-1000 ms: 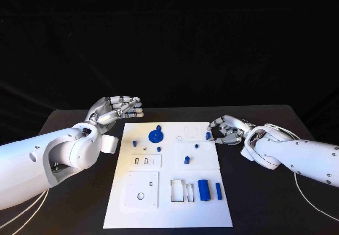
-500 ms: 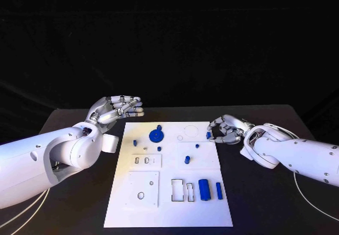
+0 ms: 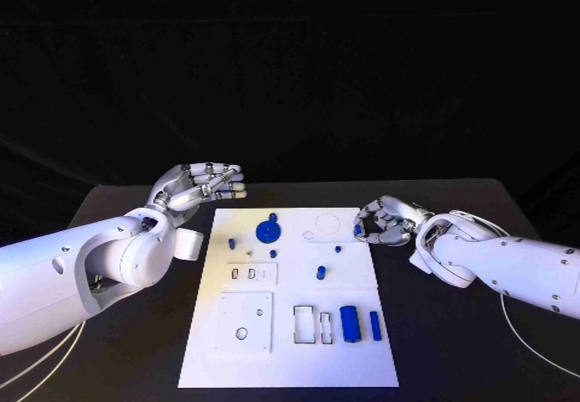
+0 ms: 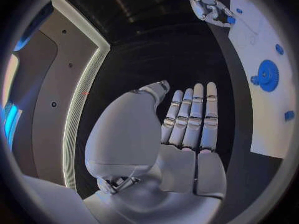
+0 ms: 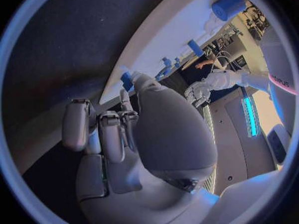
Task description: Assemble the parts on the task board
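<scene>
The white task board (image 3: 302, 364) lies in the middle of the black table. On it are a blue gear (image 3: 268, 228), several small blue pegs such as one (image 3: 320, 272) near the centre, and a blue cylinder (image 3: 349, 324) beside a slimmer blue bar (image 3: 375, 326). My right hand (image 3: 387, 221) hovers at the board's far right edge with its fingers curled, pinching a small blue part (image 3: 358, 230) (image 5: 126, 79). My left hand (image 3: 199, 188) is raised off the board's far left corner, fingers straight and apart from the thumb, holding nothing. The left wrist view shows the gear (image 4: 268, 74) and the right hand (image 4: 209, 7).
Rectangular slots (image 3: 312, 326) and a square recessed plate (image 3: 245, 321) mark the near half of the board. A ring outline (image 3: 326, 223) sits close to the right hand. Bare black table (image 3: 471, 335) lies on both sides of the board.
</scene>
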Tool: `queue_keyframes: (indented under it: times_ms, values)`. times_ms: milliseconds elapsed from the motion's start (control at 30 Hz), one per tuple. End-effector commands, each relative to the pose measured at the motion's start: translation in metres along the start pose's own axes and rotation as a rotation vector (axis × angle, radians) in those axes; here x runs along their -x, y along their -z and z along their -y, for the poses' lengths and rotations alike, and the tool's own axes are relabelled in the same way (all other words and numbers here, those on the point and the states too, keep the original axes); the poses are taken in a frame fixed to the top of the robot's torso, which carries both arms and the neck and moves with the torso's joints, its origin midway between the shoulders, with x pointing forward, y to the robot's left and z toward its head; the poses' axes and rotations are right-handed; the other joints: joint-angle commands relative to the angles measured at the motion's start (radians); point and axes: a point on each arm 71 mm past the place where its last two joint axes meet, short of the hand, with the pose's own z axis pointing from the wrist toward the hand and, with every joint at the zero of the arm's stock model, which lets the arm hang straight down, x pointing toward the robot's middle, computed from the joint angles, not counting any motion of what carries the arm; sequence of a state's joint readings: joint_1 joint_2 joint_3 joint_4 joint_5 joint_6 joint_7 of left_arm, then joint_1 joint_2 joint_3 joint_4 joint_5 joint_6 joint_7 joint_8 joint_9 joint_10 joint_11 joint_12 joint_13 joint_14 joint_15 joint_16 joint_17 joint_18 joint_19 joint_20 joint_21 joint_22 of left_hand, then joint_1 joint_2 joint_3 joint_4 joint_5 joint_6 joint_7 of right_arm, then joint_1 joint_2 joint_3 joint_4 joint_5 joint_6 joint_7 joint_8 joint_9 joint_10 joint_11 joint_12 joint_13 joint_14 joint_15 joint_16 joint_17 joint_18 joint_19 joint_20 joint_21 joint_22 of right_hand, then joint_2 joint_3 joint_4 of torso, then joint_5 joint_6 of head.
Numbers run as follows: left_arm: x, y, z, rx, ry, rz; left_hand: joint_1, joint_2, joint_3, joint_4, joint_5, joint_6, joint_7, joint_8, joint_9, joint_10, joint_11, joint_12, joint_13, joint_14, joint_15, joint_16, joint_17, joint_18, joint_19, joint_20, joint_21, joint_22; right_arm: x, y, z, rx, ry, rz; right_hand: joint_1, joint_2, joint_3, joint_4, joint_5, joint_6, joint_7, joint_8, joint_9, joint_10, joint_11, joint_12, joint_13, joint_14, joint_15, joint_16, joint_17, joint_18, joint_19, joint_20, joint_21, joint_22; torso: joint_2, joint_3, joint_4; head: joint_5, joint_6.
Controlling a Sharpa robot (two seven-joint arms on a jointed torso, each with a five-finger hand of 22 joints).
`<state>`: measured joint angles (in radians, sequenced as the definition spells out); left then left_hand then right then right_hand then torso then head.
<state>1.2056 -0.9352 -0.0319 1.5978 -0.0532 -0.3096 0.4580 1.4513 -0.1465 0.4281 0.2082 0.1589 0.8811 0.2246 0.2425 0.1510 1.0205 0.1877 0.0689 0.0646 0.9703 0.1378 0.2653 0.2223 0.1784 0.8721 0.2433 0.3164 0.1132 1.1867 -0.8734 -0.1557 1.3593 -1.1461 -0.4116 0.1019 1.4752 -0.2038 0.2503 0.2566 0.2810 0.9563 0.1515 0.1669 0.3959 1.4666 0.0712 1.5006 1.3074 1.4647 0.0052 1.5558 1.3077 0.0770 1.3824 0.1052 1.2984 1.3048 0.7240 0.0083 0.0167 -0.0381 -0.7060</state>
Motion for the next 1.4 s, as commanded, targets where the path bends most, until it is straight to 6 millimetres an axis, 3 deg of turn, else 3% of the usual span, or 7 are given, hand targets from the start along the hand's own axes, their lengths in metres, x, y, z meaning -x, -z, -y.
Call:
queue_keyframes:
  times_ms: [33, 500, 733, 1067, 1400]
  values:
    - [-0.003, 0.0, 0.001, -0.01, 0.008, -0.019, -0.01, -0.002, 0.006, 0.001, -0.003, -0.009, 0.02, -0.004, -0.001, 0.002, 0.001, -0.004, 0.001, -0.002, 0.006, -0.004, 0.001, 0.004, 0.0, 0.008, -0.004, -0.001, -0.002, 0.0, 0.0, -0.001, 0.007, -0.019, 0.0, 0.008, 0.006, -0.001, 0.001, 0.009, -0.003, 0.004, 0.001, 0.053, -0.005, 0.007, 0.196, 0.094, -0.008, 0.003, 0.205, -0.003, 0.011, -0.001, 0.006, 0.002, 0.0, 0.0009, -0.0007, 0.0, 0.0]
    - [-0.002, 0.0, 0.001, -0.009, 0.008, -0.019, -0.01, -0.002, 0.006, 0.001, -0.003, -0.009, 0.02, -0.004, -0.001, 0.002, 0.001, -0.004, 0.001, -0.002, 0.006, -0.004, 0.001, 0.004, 0.0, 0.008, -0.004, -0.001, -0.003, -0.002, -0.002, -0.005, 0.016, -0.017, 0.002, 0.01, 0.02, -0.004, -0.004, 0.023, -0.008, 0.012, 0.003, 0.057, -0.01, 0.012, 0.201, 0.095, -0.013, 0.005, 0.211, -0.004, 0.016, -0.005, 0.013, 0.01, 0.001, 0.0015, 0.0, 0.0, -0.002]
    - [-0.002, 0.0, 0.001, -0.009, 0.007, -0.018, -0.01, -0.002, 0.006, 0.001, -0.003, -0.009, 0.02, -0.004, -0.001, 0.002, 0.001, -0.004, 0.001, -0.002, 0.006, -0.004, 0.001, 0.004, 0.0, 0.008, -0.004, -0.001, -0.002, -0.003, -0.002, -0.012, 0.023, 0.008, 0.008, 0.033, 0.067, -0.008, -0.01, 0.047, -0.018, 0.023, 0.005, 0.061, -0.02, 0.016, 0.206, 0.096, -0.021, 0.005, 0.214, -0.006, 0.021, -0.013, 0.018, 0.017, 0.001, 0.0018, 0.0003, 0.0, -0.004]
    - [-0.001, 0.0, 0.001, -0.009, 0.007, -0.017, -0.01, -0.002, 0.006, 0.001, -0.003, -0.009, 0.02, -0.004, -0.001, 0.002, 0.001, -0.004, 0.001, -0.002, 0.006, -0.004, 0.001, 0.004, 0.0, 0.008, -0.004, -0.001, 0.0, -0.004, -0.004, -0.009, 0.029, 0.049, 0.003, 0.035, 0.115, -0.02, -0.012, 0.074, -0.031, 0.041, 0.012, 0.067, -0.031, 0.022, 0.212, 0.097, -0.031, 0.006, 0.219, -0.009, 0.03, -0.022, 0.029, 0.031, 0.001, 0.0024, 0.0003, 0.003, -0.005]
    - [-0.001, 0.0, 0.001, -0.008, 0.006, -0.016, -0.01, -0.002, 0.006, 0.001, -0.003, -0.009, 0.02, -0.004, -0.001, 0.002, 0.001, -0.004, 0.001, -0.002, 0.006, -0.004, 0.001, 0.004, 0.0, 0.008, -0.004, -0.001, 0.0, -0.002, -0.021, -0.025, 0.001, 0.059, -0.008, 0.032, 0.128, -0.022, -0.013, 0.073, -0.032, 0.043, 0.014, 0.064, -0.033, 0.018, 0.208, 0.096, -0.033, 0.005, 0.215, -0.011, 0.034, -0.024, 0.035, 0.038, -0.001, 0.0019, -0.0028, 0.005, -0.002]
